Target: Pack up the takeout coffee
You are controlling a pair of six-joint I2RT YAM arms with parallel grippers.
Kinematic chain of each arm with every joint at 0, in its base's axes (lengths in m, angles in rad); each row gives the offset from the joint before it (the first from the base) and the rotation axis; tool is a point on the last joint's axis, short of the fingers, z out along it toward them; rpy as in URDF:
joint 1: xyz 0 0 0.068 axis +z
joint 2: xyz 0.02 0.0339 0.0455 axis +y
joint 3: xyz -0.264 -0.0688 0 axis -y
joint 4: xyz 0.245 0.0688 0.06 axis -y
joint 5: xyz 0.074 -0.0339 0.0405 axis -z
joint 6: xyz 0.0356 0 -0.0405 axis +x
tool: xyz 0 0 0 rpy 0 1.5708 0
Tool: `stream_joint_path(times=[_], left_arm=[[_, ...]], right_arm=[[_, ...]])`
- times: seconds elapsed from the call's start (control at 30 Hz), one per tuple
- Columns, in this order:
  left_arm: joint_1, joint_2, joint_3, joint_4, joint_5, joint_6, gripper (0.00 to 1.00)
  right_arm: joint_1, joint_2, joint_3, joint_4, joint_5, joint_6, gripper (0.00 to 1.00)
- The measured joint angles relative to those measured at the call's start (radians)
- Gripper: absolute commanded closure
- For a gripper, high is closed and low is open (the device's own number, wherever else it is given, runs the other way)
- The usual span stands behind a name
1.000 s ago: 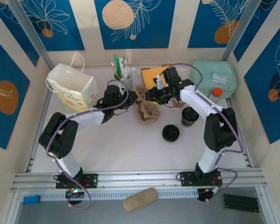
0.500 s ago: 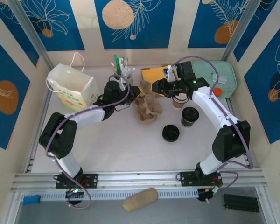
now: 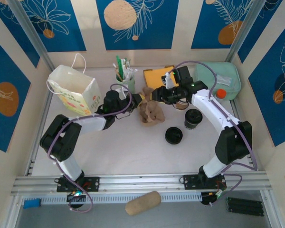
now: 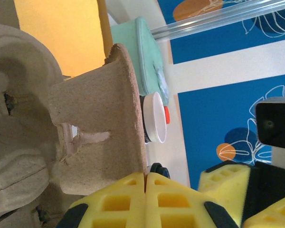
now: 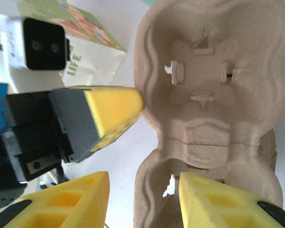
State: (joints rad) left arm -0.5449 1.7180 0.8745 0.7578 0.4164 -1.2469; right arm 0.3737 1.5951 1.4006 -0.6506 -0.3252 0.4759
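Left fingers (image 4: pixel 114 202): clenched on the thin rim of the brown moulded-pulp cup carrier (image 3: pixel 151 114), at its 10 o'clock edge. Carrier is held up above the white surface (image 3: pixel 133 147); 2 cells face the right wrist camera. Right fingers (image 5: pixel 218 202): spread, in front of the carrier, not clamped. Black-lidded paper takeout coffee (image 3: pixel 194 118): upright on the surface at the carrier's 4 o'clock, apart, ungripped.

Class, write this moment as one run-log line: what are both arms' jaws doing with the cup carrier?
left jaws: shut on rim of brown moulded-pulp cup carrier | right jaws: open, in front of carrier
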Motion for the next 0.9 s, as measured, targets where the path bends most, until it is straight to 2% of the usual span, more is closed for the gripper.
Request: stream_joint_path(times=[0.27,0.9], left_arm=[[0.0,0.006,-0.031,0.072,0.003,-0.013,1.0],[0.0,0.006,-0.031,0.099,0.02,-0.029,1.0]], right_arm=[[0.026,0.07,0.0,-0.044,0.052,-0.027,0.57],[0.008,0.092,0.0,-0.038,0.075,-0.036,0.51]])
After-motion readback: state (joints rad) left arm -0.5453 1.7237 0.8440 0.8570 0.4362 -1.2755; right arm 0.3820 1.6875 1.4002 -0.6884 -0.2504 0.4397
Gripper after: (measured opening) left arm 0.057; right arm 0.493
